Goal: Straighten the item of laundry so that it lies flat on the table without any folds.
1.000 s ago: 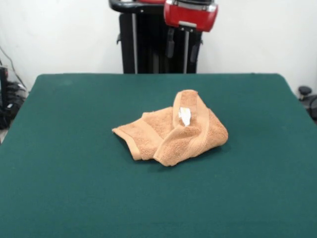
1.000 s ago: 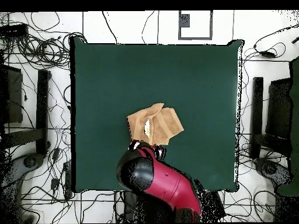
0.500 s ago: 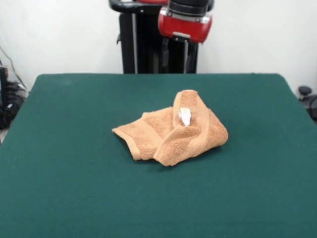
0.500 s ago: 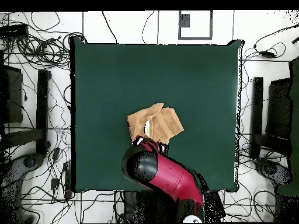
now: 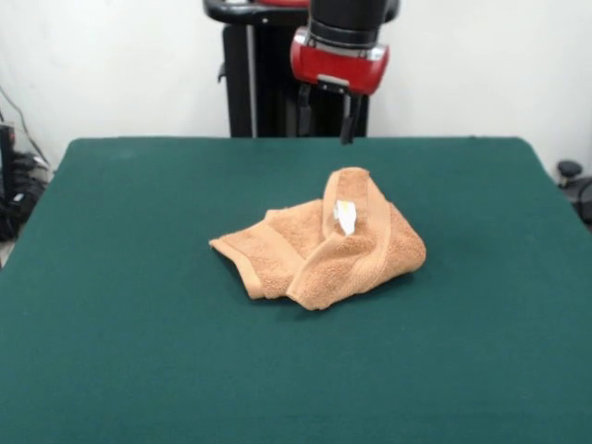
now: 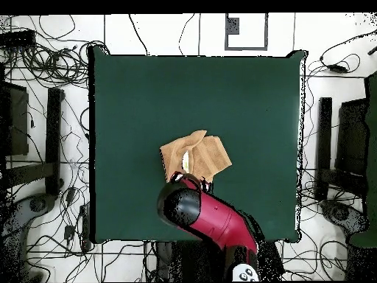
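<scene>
The towel (image 5: 319,245) lies bunched near the middle of the table (image 5: 120,351), its banded edge folded over (white tag (image 5: 345,215) showing). Right of centre and above, the gripper (image 5: 326,116) hangs empty, fingers parted: approach step. Next it likely needs to descend onto the raised fold.

Red wrist housing with silver band under a black cylinder; tool (image 5: 326,116) has two thin black fingers (image 5: 303,111). Overhead: glossy crimson arm, black rounded end.
</scene>
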Available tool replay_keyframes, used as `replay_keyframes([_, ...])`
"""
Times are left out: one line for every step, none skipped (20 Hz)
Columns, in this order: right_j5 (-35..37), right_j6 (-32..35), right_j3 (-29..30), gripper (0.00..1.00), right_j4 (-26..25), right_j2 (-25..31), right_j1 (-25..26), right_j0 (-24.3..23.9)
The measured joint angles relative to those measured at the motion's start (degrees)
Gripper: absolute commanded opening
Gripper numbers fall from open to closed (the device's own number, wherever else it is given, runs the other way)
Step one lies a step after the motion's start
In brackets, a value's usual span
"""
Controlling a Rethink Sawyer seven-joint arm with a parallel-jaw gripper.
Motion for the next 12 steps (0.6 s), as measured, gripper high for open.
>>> replay_keyframes([0.0, 0.0, 0.01, 1.0, 0.0, 0.33, 0.42, -0.71])
replay_keyframes([0.0, 0.0, 0.0, 1.0, 0.0, 0.49, 0.54, -0.98])
replay_keyframes([0.0, 0.0, 0.0, 1.0, 0.0, 0.7, 0.66, -1.28])
replay_keyframes([0.0, 0.0, 0.0, 1.0, 0.0, 0.91, 0.78, -1.59])
replay_keyframes([-0.01, 0.0, -0.01, 1.0, 0.01, 1.56, 1.04, -2.49])
replay_keyframes([-0.01, 0.0, -0.01, 1.0, 0.0, 1.8, 1.12, -2.83])
replay_keyframes([-0.04, 0.0, -0.01, 1.0, 0.0, 2.06, 1.21, -3.18])
replay_keyframes([-0.06, 0.0, -0.01, 1.0, 0.0, 2.35, 1.27, -3.42])
replay_keyframes([-0.09, 0.0, -0.01, 1.0, 0.0, 2.64, 1.32, -3.65])
replay_keyframes([-0.22, 0.0, -0.01, 1.0, 0.0, 3.15, 1.41, -4.01])
replay_keyframes([-0.35, 0.0, -0.01, 1.0, 0.0, 3.5, 1.5, -4.23])
replay_keyframes([-0.44, 0.0, -0.01, 1.0, 0.0, 3.64, 1.57, -4.3])
